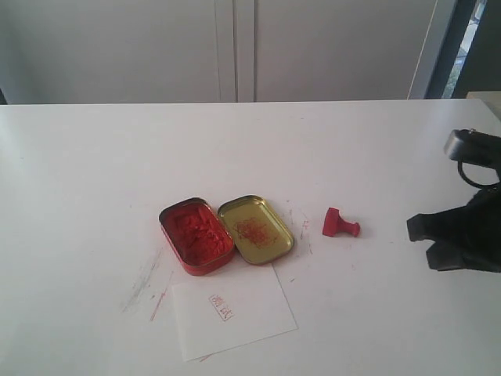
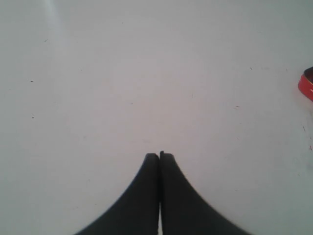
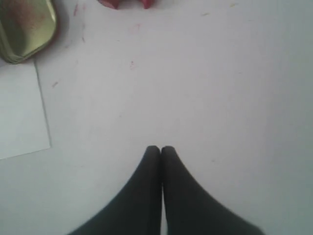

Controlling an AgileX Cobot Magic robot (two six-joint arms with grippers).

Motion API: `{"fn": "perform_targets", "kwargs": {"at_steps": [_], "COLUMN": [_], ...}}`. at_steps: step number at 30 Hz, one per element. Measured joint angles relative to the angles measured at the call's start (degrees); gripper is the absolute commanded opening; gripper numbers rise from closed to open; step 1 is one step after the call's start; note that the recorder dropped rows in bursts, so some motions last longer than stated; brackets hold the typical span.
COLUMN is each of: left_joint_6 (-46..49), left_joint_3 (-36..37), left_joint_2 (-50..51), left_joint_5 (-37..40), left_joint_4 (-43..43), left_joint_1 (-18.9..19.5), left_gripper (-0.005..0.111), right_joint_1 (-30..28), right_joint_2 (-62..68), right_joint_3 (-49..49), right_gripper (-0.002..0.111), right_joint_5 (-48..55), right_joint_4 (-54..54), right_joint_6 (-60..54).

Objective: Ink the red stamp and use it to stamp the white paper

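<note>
At the far left, the left fingers (image 2: 154, 161), smooth, black and tapering, are pressed shut against each other with nothing held, over the bare matte white desk (image 1: 94, 157). Only a sliver of the red ink tin (image 2: 307, 87) is caught in that wrist view. Faint pinkish smears (image 1: 145, 286) are seen on the desk left of the tin, whose rounded-rectangular metal base is filled with lumpy red paste. Its lid (image 1: 256, 229), glossy gold inside and flecked with red, lies open and touching it on the right. Just in front of both lies the thin white paper (image 1: 243, 321), bearing a small red rectangular imprint (image 1: 221, 307) too small to be read. Further right, apart from the lid, the red stamp (image 1: 340, 224) lies tipped on its side, handle pointing right. The right fingers (image 3: 155, 155) are likewise closed and empty, and that arm is cut off by the exterior view's right edge.
</note>
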Motion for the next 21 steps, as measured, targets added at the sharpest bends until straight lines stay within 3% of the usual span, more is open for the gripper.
{"fn": "perform_targets", "kwargs": {"at_steps": [6, 21], "left_joint_6": [0.0, 0.0], "left_joint_3": [0.0, 0.0], "left_joint_2": [0.0, 0.0], "left_joint_5": [0.0, 0.0], "left_joint_4": [0.0, 0.0], "left_joint_1": [0.0, 0.0], "left_gripper": [0.0, 0.0], "right_joint_1": [0.0, 0.0], "right_joint_2": [-6.4, -29.5], "right_joint_3": [1.7, 4.4], "right_gripper": [0.0, 0.0], "right_joint_5": [-0.4, -7.2], "right_joint_4": [-8.8, -9.8], "right_joint_6": [5.1, 5.5]}}
